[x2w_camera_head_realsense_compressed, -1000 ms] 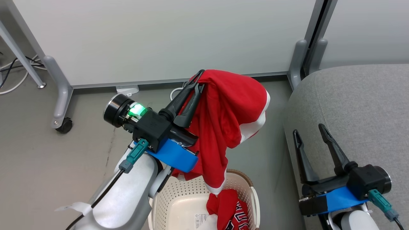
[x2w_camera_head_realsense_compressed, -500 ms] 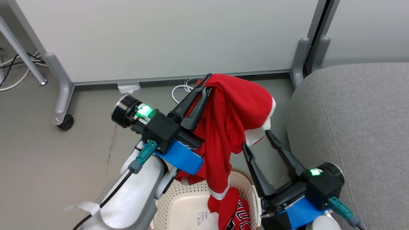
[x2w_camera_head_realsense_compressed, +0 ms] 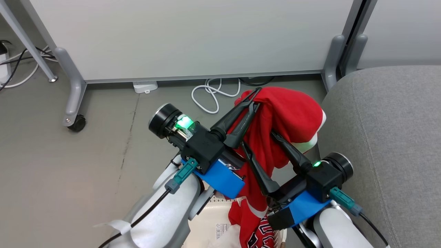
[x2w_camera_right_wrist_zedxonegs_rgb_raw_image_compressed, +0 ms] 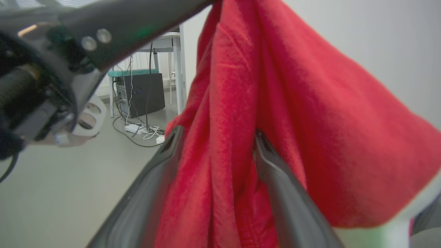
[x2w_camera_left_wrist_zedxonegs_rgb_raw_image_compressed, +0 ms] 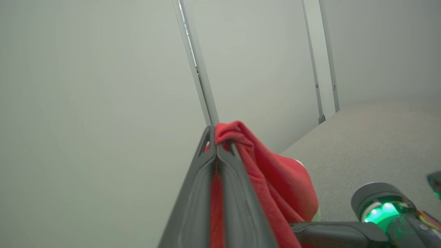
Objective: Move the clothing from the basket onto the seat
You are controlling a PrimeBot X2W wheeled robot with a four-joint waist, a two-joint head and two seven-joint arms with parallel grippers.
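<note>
Head view, clothing (x2w_camera_head_realsense_compressed: 289,117) now seemingly straddled

The clothing (x2w_camera_head_realsense_compressed: 286,117) is red cloth, matt and faintly napped, with smooth white trim. The seat (x2w_camera_head_realsense_compressed: 389,120) is grey woven upholstery, matt and fine-grained. The basket (x2w_camera_head_realsense_compressed: 206,225) is cream plastic with a slight sheen. The left gripper (x2w_camera_head_realsense_compressed: 257,96) and right gripper (x2w_camera_head_realsense_compressed: 257,137) are dark, matt and plastic-looking. The floor (x2w_camera_head_realsense_compressed: 69,179) is smooth and matt.

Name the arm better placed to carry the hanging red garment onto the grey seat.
Left, probably: the left gripper is shut on the red fabric garment; the right gripper, fingers open, only straddles it.
</note>
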